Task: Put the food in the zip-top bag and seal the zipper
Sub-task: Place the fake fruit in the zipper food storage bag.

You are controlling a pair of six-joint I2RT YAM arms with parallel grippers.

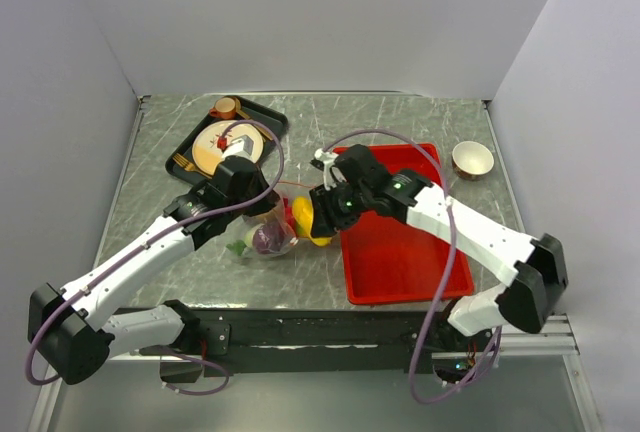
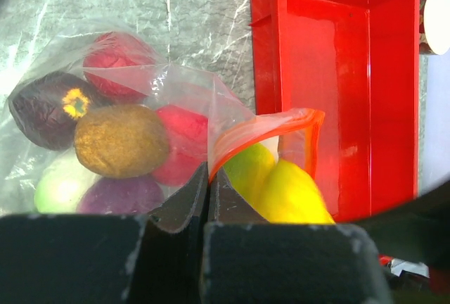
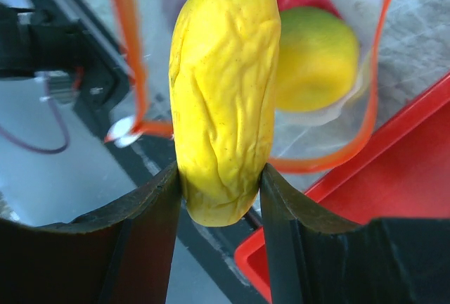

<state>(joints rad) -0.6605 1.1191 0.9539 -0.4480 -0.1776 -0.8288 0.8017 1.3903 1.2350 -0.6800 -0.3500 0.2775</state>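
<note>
The right gripper (image 3: 221,172) is clamped across the near end of a long, wrinkled yellow piece (image 3: 225,72). That piece's long axis runs straight out from the fingers toward the open mouth of the bag (image 2: 176,82), and the coming push depends on that line-up. In the right wrist view the far end of the yellow piece sits within the loop of the orange zipper strip (image 3: 371,86), with a round yellow-green piece (image 3: 318,58) just beyond it. Whether the tip has actually crossed the mouth is hard to say from these angles; it looks to be at the threshold at least.

The left gripper (image 2: 209,179) is closed tight on the bag's rim, pinching the plastic where the strip begins (no gap shows between its jaws). This lifts one lip so the mouth gapes toward the red tray (image 2: 394,128). The bag lies just beside the tray's left wall, with the yellow piece between the two. Deeper in the bag, on the side away from the tray, sit red, maroon, brown, purple and pale green pieces.

The right arm is the one placed to feed the piece in, lengthwise and away from the tray. Any sideways drift would likely snag the strip. The zipper is not yet sealed.
</note>
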